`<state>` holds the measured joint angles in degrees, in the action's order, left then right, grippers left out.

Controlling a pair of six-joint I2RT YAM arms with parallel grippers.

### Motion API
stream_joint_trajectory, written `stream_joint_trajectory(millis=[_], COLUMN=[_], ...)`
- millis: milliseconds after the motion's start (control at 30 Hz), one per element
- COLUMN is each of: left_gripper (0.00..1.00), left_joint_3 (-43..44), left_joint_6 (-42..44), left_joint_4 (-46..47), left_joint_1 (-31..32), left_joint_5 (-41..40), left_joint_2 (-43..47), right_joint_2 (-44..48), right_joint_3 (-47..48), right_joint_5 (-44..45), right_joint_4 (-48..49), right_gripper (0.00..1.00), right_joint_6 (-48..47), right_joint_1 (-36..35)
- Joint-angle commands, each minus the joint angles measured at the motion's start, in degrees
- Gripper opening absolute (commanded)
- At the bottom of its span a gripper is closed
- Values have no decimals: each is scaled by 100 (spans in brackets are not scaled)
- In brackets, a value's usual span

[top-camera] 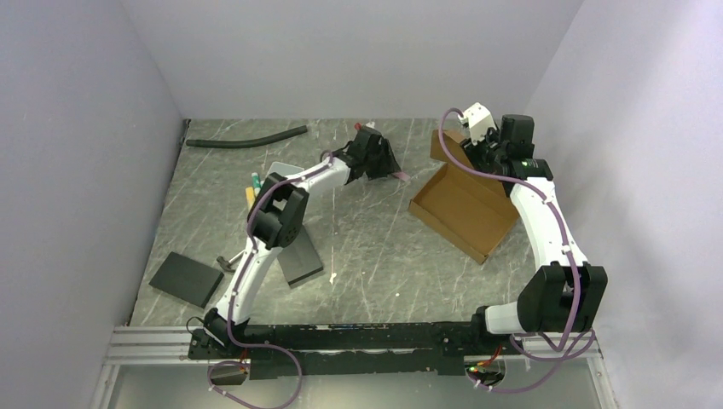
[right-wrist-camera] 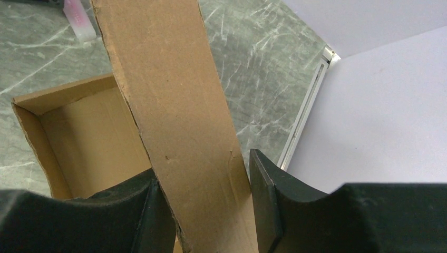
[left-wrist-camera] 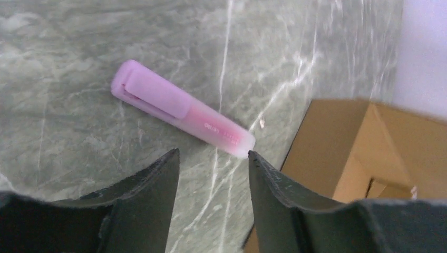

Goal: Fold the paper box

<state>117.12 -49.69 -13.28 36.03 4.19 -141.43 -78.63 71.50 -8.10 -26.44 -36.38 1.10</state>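
The paper box [top-camera: 465,209] is a shallow brown cardboard tray lying open at the right of the table, with one long flap [right-wrist-camera: 174,105] standing up at its far side. My right gripper [top-camera: 488,158] is part open around that flap; in the right wrist view the cardboard is between both fingers of the right gripper [right-wrist-camera: 203,166], and the tray's inside [right-wrist-camera: 89,137] shows to the left. My left gripper [top-camera: 388,166] hovers low over the table just left of the box. Seen from the left wrist, the left gripper [left-wrist-camera: 213,153] is open and holds nothing, and the box corner [left-wrist-camera: 337,153] lies at its right.
A pink highlighter [left-wrist-camera: 179,108] lies on the marble top, its end against my left gripper's right fingertip [left-wrist-camera: 253,158]. A black hose [top-camera: 247,136] lies at the back left. A black slab [top-camera: 186,279], a grey slab [top-camera: 300,256] and pens [top-camera: 253,186] lie on the left. Walls enclose three sides.
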Motion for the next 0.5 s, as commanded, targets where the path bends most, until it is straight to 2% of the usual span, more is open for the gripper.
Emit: stream_joint_trajectory(millis=[0,100,200,267,300,367,400,467], left_gripper=[52,44,27,12,10,11,15,22], left_joint_3=[-805,-812,-564,-239,-59,214,335,432], left_joint_6=[999,813,63,-367,-491,-612,-691,-752], left_joint_4=[1795,2163,2859,3015,2989,2791,2641,2359], left_joint_1=[-58,-131,-295,-364,-376,-362,-360,-360], left_joint_5=[803,903,1433,1698,1768,1714,1663,1574], left_joint_2=[732,719,223,-121,-265,-451,-519,-550], right_joint_2=[229,233,216,226,232,235,235,228], right_joint_3=[-31,-43,-40,-47,-55,-75,-75,-67], right_joint_5=[-135,-154,-166,-154,-147,-144,-136,-38], right_joint_4=[248,262,250,262,262,279,279,298], right_gripper=[50,50,50,50,50,50,50,57], right_joint_6=[95,95,104,103,101,95,95,86], right_joint_1=[30,30,30,30,30,30,29,30])
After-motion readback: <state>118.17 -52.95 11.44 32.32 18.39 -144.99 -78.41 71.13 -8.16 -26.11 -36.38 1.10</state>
